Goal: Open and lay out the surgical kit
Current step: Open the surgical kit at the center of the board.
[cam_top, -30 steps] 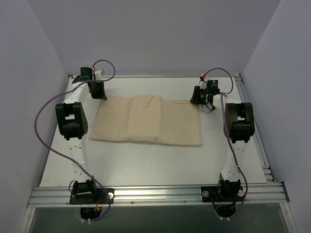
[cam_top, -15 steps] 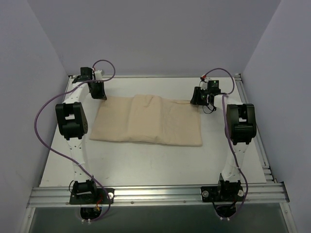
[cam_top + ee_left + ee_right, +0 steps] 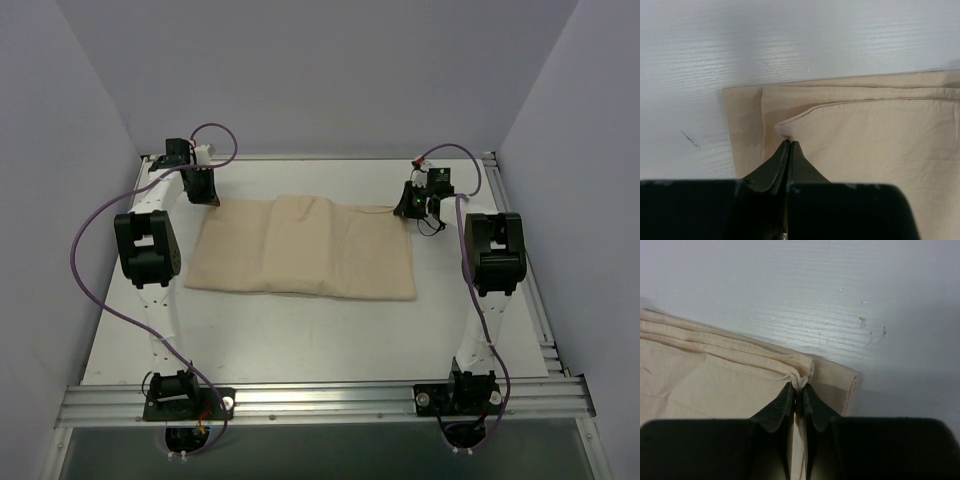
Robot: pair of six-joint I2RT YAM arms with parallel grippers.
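Two cloth wrap (image 3: 305, 247) corners half-hidden

Cloth wrap (image 3: 305, 250) plain beige; table (image 3: 300, 335) white; cables (image 3: 85, 250) purple; walls (image 3: 320, 80) pale lilac.

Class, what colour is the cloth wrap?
Plain beige cloth wrap, clearest from the top external view.

The left arm (image 3: 150, 250) stretches along the left side of the cloth wrap (image 3: 300, 250), and the right arm (image 3: 492, 255) along its right side. The left gripper (image 3: 789, 142) is closed on the wrap's far left corner. The right gripper (image 3: 800, 385) pinches a small bunch at the far right corner.
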